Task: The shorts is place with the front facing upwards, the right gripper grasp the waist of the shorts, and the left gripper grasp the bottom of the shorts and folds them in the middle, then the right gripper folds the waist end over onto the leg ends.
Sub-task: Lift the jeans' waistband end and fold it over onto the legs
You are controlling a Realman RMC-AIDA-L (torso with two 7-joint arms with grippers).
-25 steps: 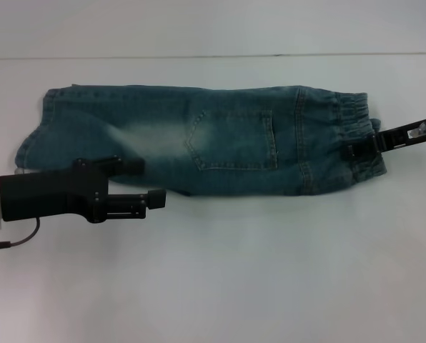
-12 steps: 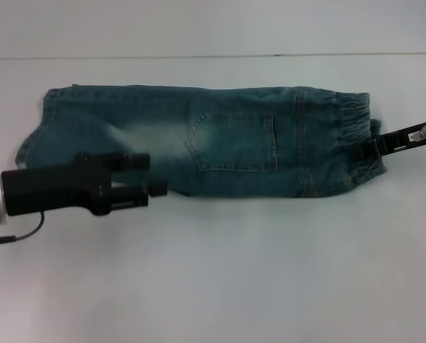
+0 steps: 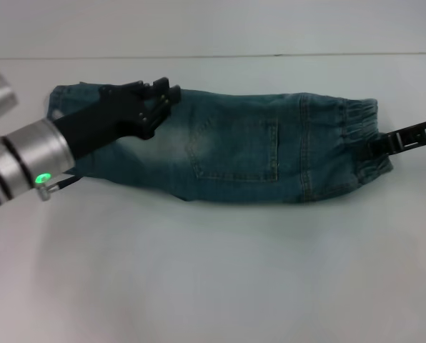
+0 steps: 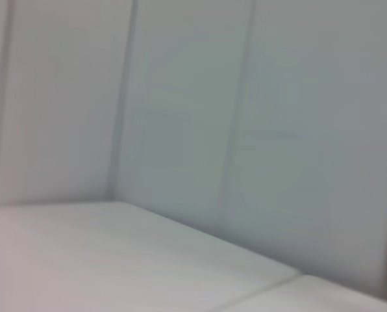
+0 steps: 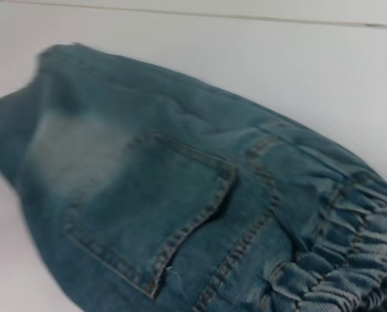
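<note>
The left gripper (image 3: 163, 91), a black two-fingered claw, is hovering over the far edge of the leg part, its fingers half open with nothing between them. The right gripper (image 3: 376, 148), a slim black claw, is pinching the waist (image 3: 359, 132), a gathered elastic denim band, at the garment's right end. The shorts (image 3: 256, 146), blue-green washed denim with a stitched patch pocket (image 5: 151, 208), are lying folded lengthwise on the white table (image 3: 213, 271), with the leg ends (image 3: 56, 96) towards the left.
</note>
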